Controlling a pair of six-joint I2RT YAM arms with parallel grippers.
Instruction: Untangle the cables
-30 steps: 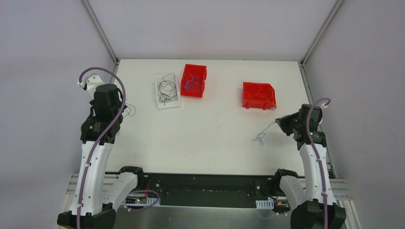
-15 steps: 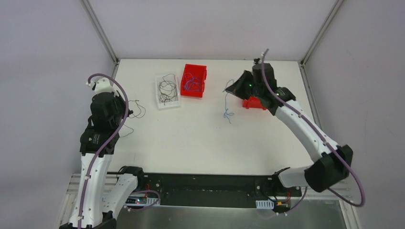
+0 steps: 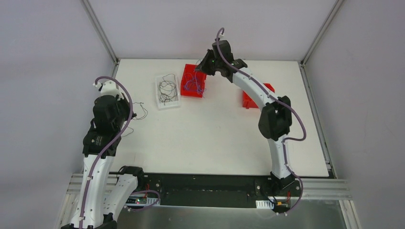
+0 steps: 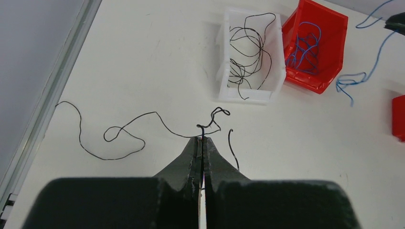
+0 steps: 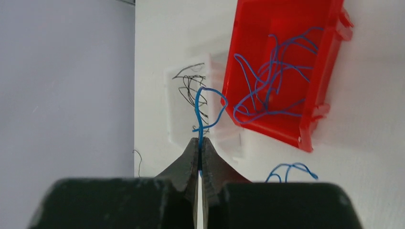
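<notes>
1. Pinching a single black wire [image 4: 124, 129] between its fully closed tips, the left gripper [image 4: 201, 139] is hovering near the left edge of the worktop [image 3: 200, 138], in its far half.
2. The black wire is trailing away from the tips toward the left edge, lying on the worktop in loose, open loops. A small curl is sitting just past the tips, and a short free end is bending down on their right.
3. Beyond that curl, a white bin [image 4: 223, 81] is sitting near the far edge, left of the middle. It is holding a loose tangle of black wires [image 4: 246, 52].
4. A red bin [image 4: 334, 52] is standing just beside the white bin, on the side facing the right edge. It is carrying a bundle of blue wires [image 5: 272, 76].
5. The right gripper [image 5: 199, 141] is hanging above this red bin, close to the far edge, with its tips pressed shut on one blue wire [image 5: 198, 109].
6. That blue wire is looping out ahead of the tips, and its lower curl is dangling beside the red bin's right-hand wall. Whether the curl is touching the worktop cannot be told.
7. A second red bin [image 3: 248, 101] is sitting toward the far right corner, well apart from the first, and the right arm is partly covering it in the top view.
</notes>
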